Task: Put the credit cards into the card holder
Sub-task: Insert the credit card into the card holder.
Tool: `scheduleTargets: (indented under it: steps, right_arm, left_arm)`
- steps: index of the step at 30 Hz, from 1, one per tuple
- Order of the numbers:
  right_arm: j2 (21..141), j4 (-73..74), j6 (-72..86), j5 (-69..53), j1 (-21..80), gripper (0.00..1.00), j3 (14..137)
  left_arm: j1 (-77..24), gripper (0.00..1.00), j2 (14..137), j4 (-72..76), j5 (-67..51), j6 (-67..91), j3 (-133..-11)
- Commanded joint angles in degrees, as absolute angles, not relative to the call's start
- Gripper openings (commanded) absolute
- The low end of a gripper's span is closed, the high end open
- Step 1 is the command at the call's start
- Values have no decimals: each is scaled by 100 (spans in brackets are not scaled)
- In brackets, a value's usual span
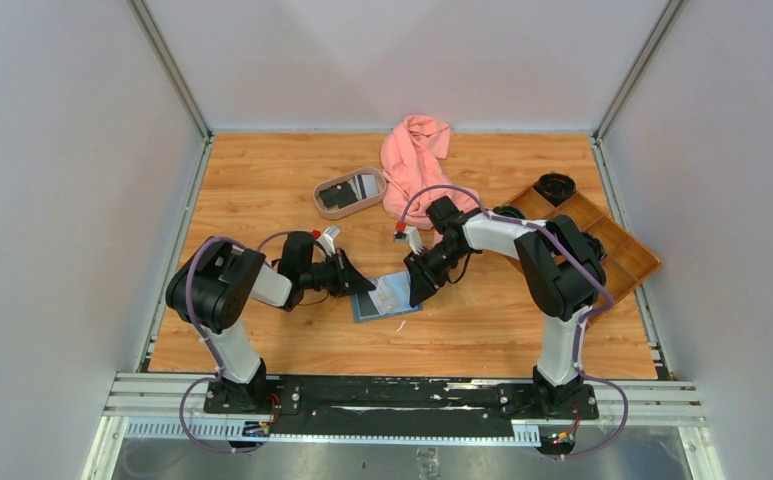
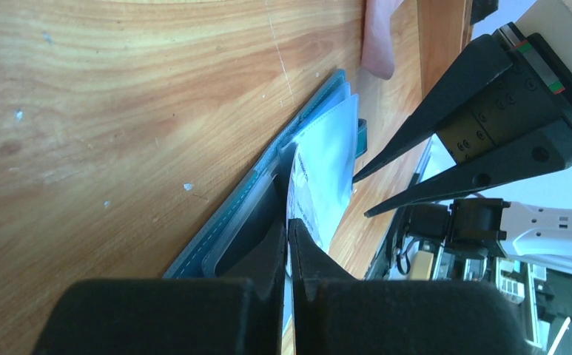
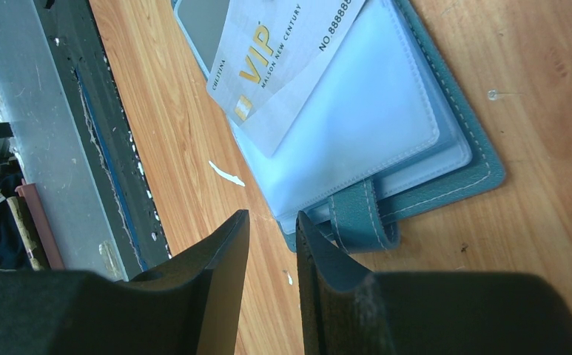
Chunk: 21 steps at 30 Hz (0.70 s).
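The teal-blue card holder point(image 1: 365, 309) lies open on the wooden table between the arms. It also shows in the left wrist view point(image 2: 227, 222) and the right wrist view point(image 3: 453, 174), with its tab clasp point(image 3: 357, 218). A pale grey-white VIP card point(image 3: 283, 52) lies slantwise over the light blue inner pockets. My left gripper point(image 1: 366, 285) is shut on that card's edge point(image 2: 323, 163). My right gripper point(image 3: 271, 218) is slightly open and empty, at the holder's near corner beside the clasp. It also shows in the left wrist view point(image 2: 360, 197). Black cards point(image 1: 344, 195) lie in the oval tray.
The oval beige tray point(image 1: 322, 189) stands behind the holder. A pink cloth point(image 1: 417, 160) lies at the back centre. A brown wooden compartment tray point(image 1: 612, 245) sits at the right, with a black round object point(image 1: 554, 185) at its far end.
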State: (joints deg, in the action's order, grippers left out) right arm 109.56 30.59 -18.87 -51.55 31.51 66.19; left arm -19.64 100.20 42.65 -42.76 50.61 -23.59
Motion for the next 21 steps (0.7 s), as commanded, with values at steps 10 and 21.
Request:
scheduleTargets:
  steps: [10, 21]
  right_arm:
    - [11201, 3221, -1784, -4694, 3234, 34, 6812]
    - [11237, 3227, -1766, -4655, 3234, 35, 6820]
  left_arm:
    - [-2004, 0, 10021, 2862, -4534, 4316, -2766]
    - [-1986, 0, 10160, 2108, -4614, 3902, -3183]
